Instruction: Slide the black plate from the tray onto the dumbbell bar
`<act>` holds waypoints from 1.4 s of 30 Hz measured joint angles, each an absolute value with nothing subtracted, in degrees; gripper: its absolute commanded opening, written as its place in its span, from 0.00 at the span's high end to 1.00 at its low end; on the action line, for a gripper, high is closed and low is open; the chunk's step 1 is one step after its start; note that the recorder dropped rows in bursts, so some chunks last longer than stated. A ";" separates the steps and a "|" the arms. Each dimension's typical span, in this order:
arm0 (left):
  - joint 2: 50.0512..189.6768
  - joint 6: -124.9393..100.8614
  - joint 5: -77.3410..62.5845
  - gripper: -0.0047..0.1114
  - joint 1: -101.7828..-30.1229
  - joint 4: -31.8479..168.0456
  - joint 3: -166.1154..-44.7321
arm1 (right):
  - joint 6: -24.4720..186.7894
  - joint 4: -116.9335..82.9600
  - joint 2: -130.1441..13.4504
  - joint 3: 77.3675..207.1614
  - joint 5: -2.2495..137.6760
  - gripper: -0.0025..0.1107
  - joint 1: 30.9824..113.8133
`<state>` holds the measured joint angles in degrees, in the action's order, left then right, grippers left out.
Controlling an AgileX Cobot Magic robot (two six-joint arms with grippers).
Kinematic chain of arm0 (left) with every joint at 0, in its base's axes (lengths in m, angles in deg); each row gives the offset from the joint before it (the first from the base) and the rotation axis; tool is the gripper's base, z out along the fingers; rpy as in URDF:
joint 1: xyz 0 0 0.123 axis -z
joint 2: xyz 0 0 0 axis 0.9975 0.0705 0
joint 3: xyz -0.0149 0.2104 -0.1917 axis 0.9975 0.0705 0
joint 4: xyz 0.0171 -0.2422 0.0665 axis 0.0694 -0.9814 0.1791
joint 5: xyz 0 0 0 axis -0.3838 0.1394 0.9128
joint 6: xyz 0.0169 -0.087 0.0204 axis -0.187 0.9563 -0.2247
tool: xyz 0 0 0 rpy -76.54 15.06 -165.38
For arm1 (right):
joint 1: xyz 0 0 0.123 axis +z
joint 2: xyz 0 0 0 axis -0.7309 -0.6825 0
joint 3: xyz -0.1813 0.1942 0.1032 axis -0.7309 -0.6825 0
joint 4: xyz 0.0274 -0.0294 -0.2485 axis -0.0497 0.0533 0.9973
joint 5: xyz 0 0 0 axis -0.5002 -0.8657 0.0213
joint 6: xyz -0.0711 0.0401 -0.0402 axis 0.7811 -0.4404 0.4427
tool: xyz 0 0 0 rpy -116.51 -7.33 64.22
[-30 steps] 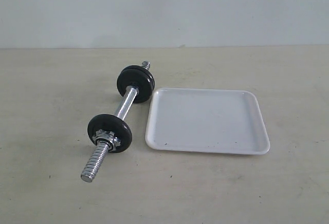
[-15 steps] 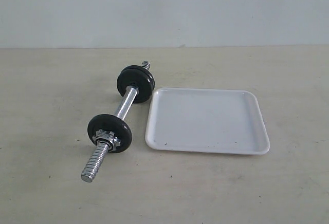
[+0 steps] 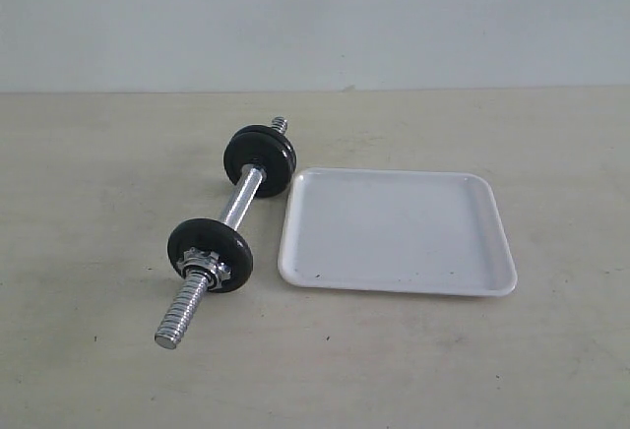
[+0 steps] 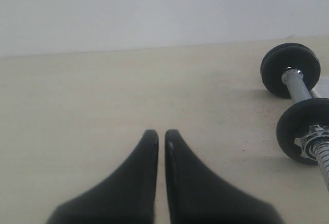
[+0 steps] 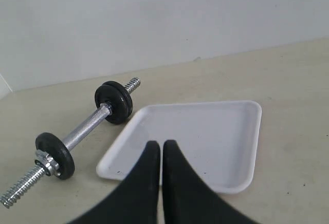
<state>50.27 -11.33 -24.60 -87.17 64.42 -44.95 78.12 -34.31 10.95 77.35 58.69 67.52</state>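
Observation:
The dumbbell bar lies on the table left of the tray, one threaded end towards the front. A black disc sits on it behind a star nut, and a doubled black disc sits near the far end. I cannot tell which disc is the black plate. The tray's white inside is bare. My left gripper is shut on nothing, off to the side of the bar. Held up short of the tray, my right gripper is shut and empty. Neither gripper shows in the exterior view.
A pale beige table runs back to a plain light wall. Bare tabletop surrounds the bar and tray on all sides.

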 measured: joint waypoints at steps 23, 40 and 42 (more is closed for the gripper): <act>50.27 -11.33 -24.60 0.92 -87.17 64.42 -44.95 | 89.57 -32.32 10.95 77.35 58.52 0.98 49.97; 50.27 -11.33 -24.60 0.92 -87.17 64.42 -44.95 | 100.45 -31.83 10.95 77.35 52.96 0.98 39.69; 50.27 -11.33 -24.60 0.92 -87.17 64.42 -44.95 | 99.14 -31.83 10.95 77.35 52.85 0.98 39.69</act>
